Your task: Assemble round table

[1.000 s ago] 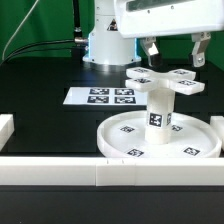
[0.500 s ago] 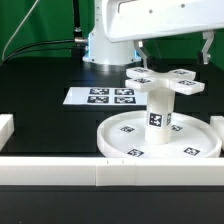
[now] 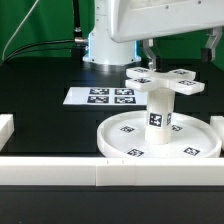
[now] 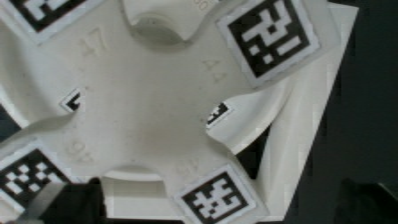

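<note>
Moved: arm's white housing has turned with the wrist over the last second; parts unmoved.
Jaws: gripper hangs above the cross-shaped piece; fingers spread, holding nothing; contact with the cross hard to tell.
Assembly: round disc on the desk, cylinder upright in its hub, cross on top, filling the wrist view.
Left: probably only final seating or tightening of the cross.
Room: border rail runs close in front of the disc; marker board sits near on the exterior view's left; straight up looks clear.
</note>
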Available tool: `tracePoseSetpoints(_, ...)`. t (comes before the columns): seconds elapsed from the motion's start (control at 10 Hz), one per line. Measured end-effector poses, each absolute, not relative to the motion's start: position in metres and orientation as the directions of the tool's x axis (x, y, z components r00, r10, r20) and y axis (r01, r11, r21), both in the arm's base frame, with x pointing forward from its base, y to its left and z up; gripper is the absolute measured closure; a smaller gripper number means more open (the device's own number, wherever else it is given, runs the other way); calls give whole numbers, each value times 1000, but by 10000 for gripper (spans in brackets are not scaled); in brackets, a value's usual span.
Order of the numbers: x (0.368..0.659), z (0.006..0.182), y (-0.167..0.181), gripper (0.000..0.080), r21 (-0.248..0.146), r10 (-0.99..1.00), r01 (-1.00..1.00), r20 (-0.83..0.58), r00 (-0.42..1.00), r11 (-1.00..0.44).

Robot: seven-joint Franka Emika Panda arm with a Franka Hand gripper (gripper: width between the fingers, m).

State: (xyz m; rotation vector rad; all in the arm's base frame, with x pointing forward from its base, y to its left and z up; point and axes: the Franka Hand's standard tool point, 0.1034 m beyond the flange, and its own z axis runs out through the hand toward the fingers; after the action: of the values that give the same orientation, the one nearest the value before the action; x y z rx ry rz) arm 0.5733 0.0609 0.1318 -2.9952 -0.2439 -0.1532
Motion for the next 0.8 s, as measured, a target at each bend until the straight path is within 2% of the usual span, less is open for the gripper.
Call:
tracePoseSetpoints(0.3,573,131,58,150,-96,356,370,134,925,-924)
tracePoseSetpoints(0.5,572,129,56,150,-35,615,624,134,777,-781)
tracePoseSetpoints(0.8,574,134,63,150,12,783,787,108,612,-617)
